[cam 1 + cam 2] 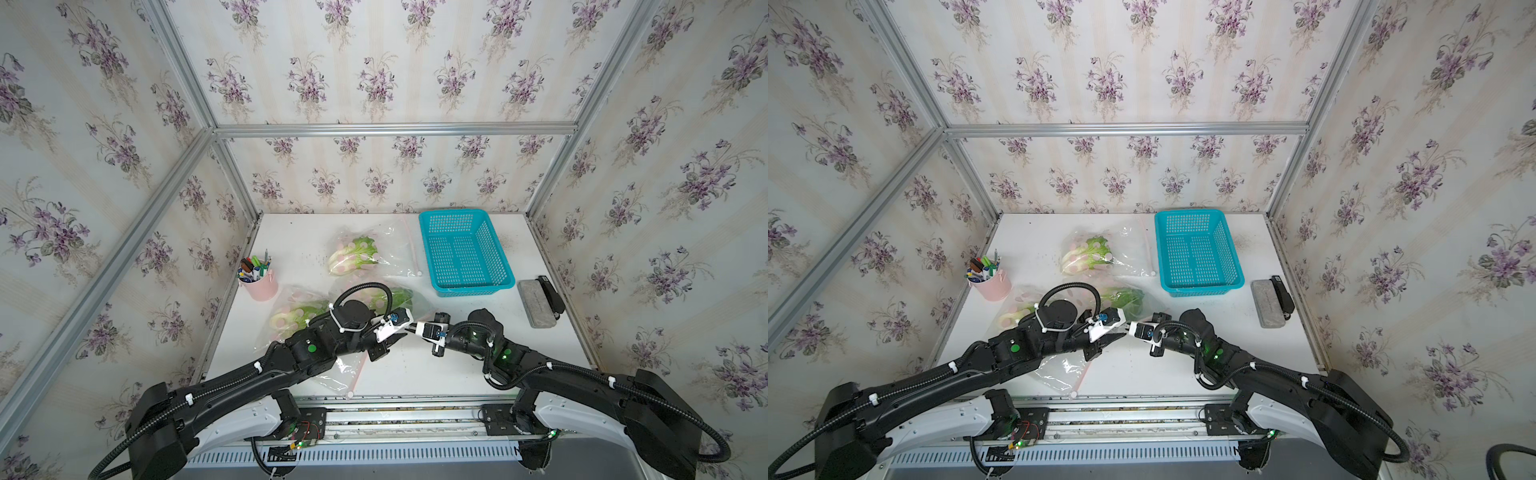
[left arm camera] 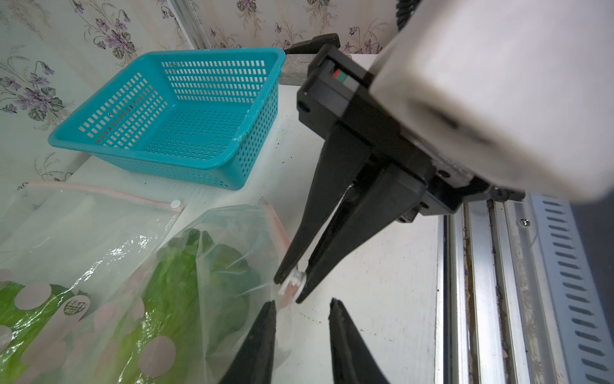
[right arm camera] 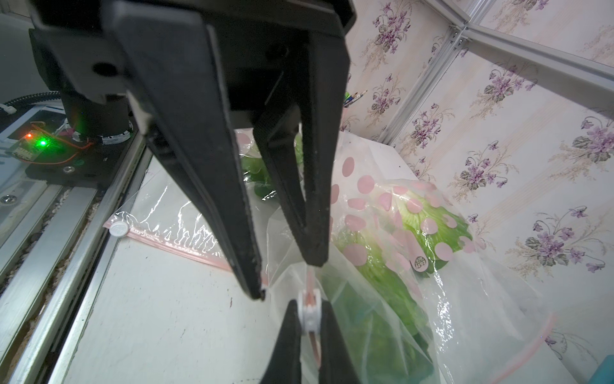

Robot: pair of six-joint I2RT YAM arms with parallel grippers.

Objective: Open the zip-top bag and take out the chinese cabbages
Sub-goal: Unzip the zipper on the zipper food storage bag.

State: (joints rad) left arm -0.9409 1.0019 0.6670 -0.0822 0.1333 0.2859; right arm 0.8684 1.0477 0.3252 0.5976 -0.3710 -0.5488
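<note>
Plainly, the job is only at its start. The right hand (image 3: 309, 320) is clenched on the white slider (image 2: 294, 283) of the middle bag (image 3: 398, 316), at one end of its pink zip. The left hand (image 2: 302, 303) hangs just beside it, jaws apart and grasping nothing. The bag's corner film sits at its fingers, but I cannot tell if it touches them.

Inside that bag, one cabbage (image 1: 399, 296) lies in a pink-dotted wrapper. The stretch of zip in view looks sealed, so I judge the pull along the zip is not yet made.

Farther out, the far bag (image 1: 395, 249) holds a second cabbage (image 1: 353, 257). The near bag (image 1: 340, 370), partly under the left arm, holds a third (image 1: 291, 318). Both look closed and untouched.

The blue basket (image 1: 453, 212) on the surface (image 1: 415, 374) has nothing in it. Left to do: open all three bags and lift out every cabbage.
</note>
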